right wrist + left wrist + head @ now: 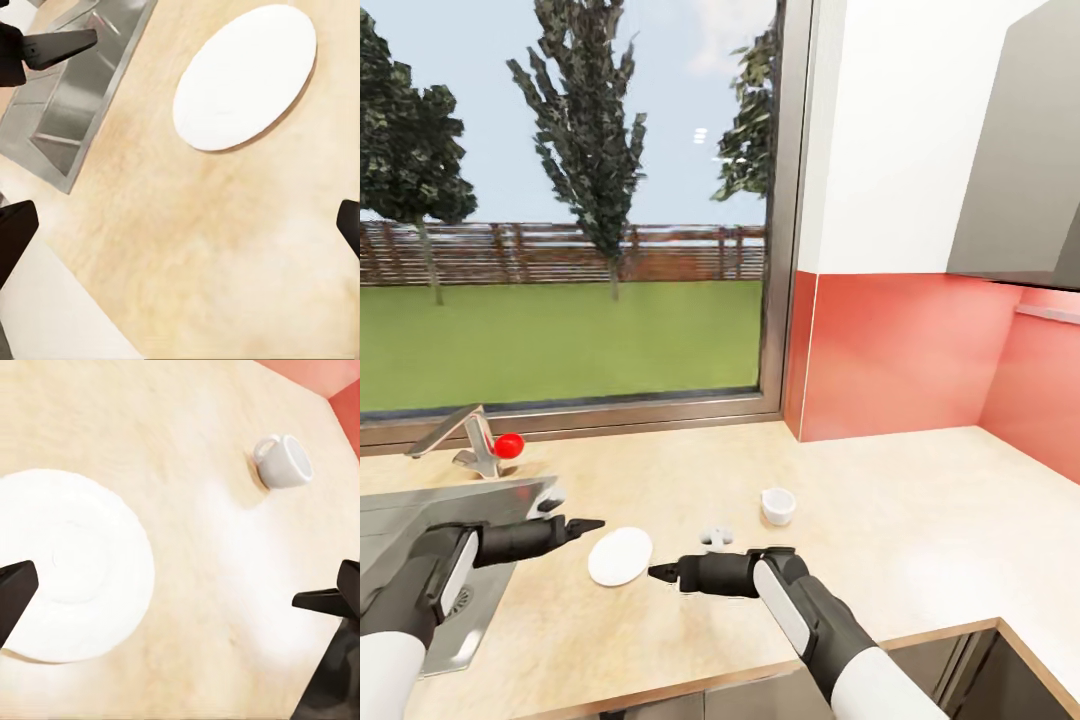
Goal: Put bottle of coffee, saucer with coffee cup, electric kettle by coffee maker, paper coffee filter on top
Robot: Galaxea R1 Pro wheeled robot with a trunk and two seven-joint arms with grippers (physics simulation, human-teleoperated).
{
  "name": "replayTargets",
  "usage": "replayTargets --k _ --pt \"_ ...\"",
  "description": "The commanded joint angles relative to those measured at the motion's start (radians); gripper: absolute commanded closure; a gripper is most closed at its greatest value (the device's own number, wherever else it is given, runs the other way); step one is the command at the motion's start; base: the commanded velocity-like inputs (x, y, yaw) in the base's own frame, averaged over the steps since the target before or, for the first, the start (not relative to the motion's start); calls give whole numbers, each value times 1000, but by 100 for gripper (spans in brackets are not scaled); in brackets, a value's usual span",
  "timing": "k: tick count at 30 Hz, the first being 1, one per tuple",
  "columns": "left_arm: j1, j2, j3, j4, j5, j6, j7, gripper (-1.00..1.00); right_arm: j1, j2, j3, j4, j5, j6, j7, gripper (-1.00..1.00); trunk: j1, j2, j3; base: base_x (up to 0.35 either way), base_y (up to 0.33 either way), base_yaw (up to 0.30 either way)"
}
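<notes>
The kitchen countertop (880, 520) is a pale, smooth wood-grain surface holding a brushed steel sink (420, 520). Beside the sink lies the saucer (620, 556), flat, round, plain white. The coffee cup (778, 505), glossy white with a handle, stands well apart. Left gripper (592, 524) and right gripper (657, 572) flank the saucer, fingers spread wide, empty.

Bare kitchen countertop (900, 520) lies open to the right of the coffee cup (778, 505). The saucer (620, 556) lies flat between both grippers, a low obstacle. A small white piece near it is part of the right arm. The sink (420, 520) and faucet (470, 440) bound the left side.
</notes>
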Motion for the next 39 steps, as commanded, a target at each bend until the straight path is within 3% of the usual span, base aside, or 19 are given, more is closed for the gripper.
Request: replayTargets --k 1,7,20,24,31,39 --pt "5 0 1 5 -4 10 -2 -100 1 0 -1 5 -8 5 0 -100 0 -1 0 0 0 0" --pt "39 6 3 12 -40 11 -4 -100 5 0 0 14 -41 8 -4 -100 0 -1 0 0 0 112" --pt "60 5 10 14 -43 9 -4 -100 6 0 -1 18 -113 8 -7 -100 0 -1 0 30 0 233" --pt "60 4 12 14 -43 8 -3 -100 7 0 -3 80 -130 7 -11 -100 0 -1 0 268 0 19" --pt "60 -1 6 14 -43 8 23 -100 7 0 0 107 -133 7 -167 -100 0 -1 0 49 0 1" --pt "50 -6 10 14 -44 9 32 -100 7 0 2 113 -133 8 -194 -100 0 -1 0 130 0 0"
